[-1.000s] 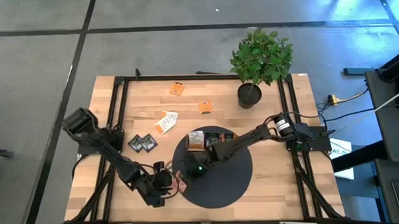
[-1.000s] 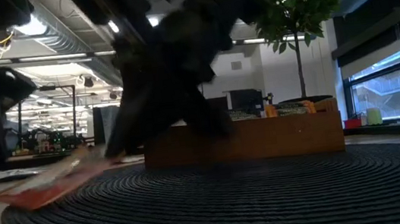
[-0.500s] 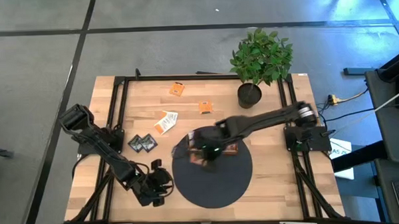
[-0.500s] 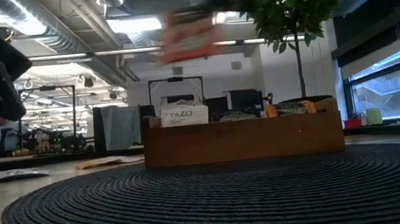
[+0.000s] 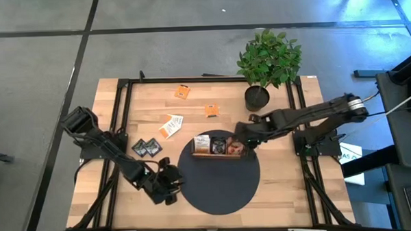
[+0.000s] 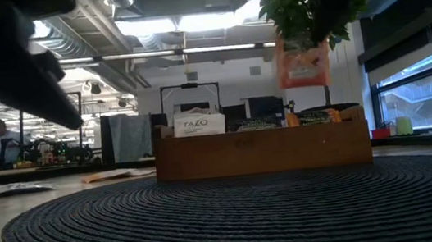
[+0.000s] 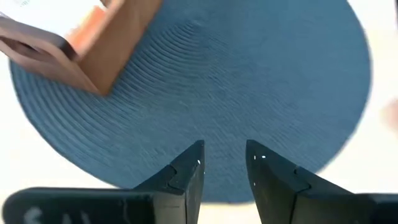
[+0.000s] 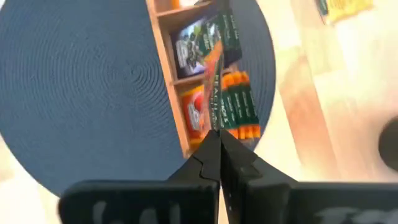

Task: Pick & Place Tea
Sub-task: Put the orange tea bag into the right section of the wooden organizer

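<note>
The right pincer [image 5: 248, 145] is gripping a small flat red-and-white tea sachet [image 6: 302, 61] by its top edge, so it is hanging freely above the right end compartment of the brown three-compartment wooden tray [image 5: 199, 155], judged ready for lowering in. The tray is resting on the round dark woven mat [image 5: 218, 190]. The left pincer [image 5: 172, 189] is waiting narrowly parted and empty at the mat's left edge. Further sachets are lying loose on the wooden counter [image 5: 144, 111].
</note>
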You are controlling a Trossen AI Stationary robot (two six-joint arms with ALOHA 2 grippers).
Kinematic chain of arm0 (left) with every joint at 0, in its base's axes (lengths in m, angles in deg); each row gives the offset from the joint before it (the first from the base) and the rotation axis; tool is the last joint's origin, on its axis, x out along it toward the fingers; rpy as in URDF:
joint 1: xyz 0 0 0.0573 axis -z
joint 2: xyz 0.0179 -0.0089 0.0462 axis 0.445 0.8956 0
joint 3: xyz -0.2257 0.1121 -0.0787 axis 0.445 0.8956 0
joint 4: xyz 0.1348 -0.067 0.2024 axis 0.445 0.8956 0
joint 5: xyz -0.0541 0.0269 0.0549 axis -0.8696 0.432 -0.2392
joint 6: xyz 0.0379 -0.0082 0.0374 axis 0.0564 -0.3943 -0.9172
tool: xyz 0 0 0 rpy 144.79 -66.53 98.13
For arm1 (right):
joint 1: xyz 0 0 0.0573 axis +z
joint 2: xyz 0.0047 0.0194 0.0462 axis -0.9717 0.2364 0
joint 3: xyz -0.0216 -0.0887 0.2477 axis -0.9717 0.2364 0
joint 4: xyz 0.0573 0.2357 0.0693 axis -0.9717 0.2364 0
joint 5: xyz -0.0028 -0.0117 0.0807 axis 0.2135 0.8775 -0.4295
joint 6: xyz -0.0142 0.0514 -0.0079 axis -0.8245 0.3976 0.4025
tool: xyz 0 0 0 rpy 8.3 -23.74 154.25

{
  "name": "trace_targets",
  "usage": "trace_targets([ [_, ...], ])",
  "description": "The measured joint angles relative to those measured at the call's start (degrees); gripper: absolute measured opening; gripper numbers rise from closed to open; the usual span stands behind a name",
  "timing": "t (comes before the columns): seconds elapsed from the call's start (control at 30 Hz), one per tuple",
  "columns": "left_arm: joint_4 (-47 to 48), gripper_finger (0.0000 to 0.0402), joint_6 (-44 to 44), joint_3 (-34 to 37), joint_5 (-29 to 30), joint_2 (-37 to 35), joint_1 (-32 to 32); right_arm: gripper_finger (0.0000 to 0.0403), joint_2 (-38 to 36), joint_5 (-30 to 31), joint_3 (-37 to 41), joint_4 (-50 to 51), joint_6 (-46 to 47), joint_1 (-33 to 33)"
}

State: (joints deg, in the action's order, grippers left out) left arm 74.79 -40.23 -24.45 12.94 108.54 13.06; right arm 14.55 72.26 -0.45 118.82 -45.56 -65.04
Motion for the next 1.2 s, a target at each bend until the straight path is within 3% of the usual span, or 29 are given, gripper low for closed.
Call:
trace_targets([
  [0.43,0.0,0.0114,-1.3,0.0,-0.1,0.0,-6.4,0.0006,1.2,-1.4,11.9,-7.5,-7.0,-1.7],
  [1.2,0.0,0.0114,-1.3,-0.1,-0.1,0.0,-11.0,0.0007,1.2,-3.1,11.6,-10.8,-13.0,-4.9],
])
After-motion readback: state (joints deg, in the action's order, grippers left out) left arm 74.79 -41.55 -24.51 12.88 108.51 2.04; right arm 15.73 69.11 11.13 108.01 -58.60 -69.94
